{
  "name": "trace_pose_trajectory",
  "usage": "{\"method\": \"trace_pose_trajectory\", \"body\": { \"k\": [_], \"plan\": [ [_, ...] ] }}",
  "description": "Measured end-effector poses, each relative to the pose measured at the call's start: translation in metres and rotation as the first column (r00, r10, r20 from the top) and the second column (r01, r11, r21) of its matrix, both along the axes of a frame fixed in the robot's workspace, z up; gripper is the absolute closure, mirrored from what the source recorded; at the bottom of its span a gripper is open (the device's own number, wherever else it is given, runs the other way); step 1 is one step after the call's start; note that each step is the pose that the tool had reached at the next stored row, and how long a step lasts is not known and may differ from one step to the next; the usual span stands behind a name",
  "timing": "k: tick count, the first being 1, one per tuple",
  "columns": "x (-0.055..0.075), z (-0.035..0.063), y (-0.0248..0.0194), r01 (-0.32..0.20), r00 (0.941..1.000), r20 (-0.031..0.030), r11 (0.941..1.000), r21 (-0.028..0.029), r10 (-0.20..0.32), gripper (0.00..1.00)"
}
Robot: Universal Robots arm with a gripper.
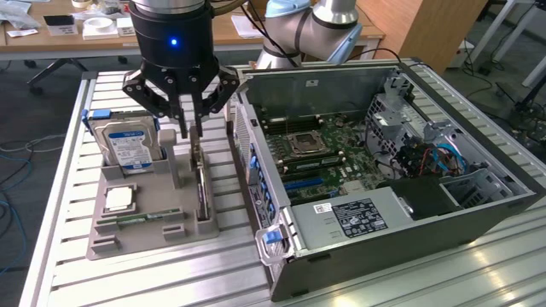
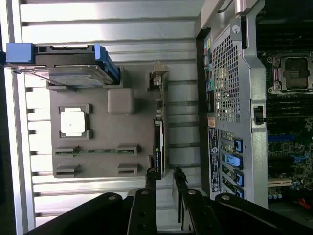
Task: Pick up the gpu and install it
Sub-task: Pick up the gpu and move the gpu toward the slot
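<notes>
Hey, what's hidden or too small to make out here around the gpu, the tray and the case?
gpu bottom edge: exterior view, sunk in the tray slot.
gpu faces: wrist view, seen edge-on.
Whether the fingers touch the gpu: exterior view, they overlap its top.
Hard drive label text: exterior view, too small.
Motherboard: wrist view, cut off by the picture's edge.

Hand [image 1: 190, 131] pointing straight down, fingers [image 2: 150, 188] slightly parted.

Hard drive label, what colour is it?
The label is blue and white, clearest in the exterior view.
</notes>
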State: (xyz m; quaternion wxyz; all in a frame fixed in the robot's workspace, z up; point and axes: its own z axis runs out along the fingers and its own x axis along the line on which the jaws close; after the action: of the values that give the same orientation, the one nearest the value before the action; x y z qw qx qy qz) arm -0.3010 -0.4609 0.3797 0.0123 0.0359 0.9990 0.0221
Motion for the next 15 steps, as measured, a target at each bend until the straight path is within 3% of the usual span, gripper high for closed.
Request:
{"method": "trace_pose_trajectory", "body": {
  "k": [5,15],
  "plan": [
    [0.0000,0.0000,0.0000,0.000,1.0000,0.0000,1.0000,0.0000,0.000,0.58],
    [0.0000,-0.0019,0.0000,0.000,1.0000,0.0002,1.0000,0.0002,0.000,0.58]
  ]
}}
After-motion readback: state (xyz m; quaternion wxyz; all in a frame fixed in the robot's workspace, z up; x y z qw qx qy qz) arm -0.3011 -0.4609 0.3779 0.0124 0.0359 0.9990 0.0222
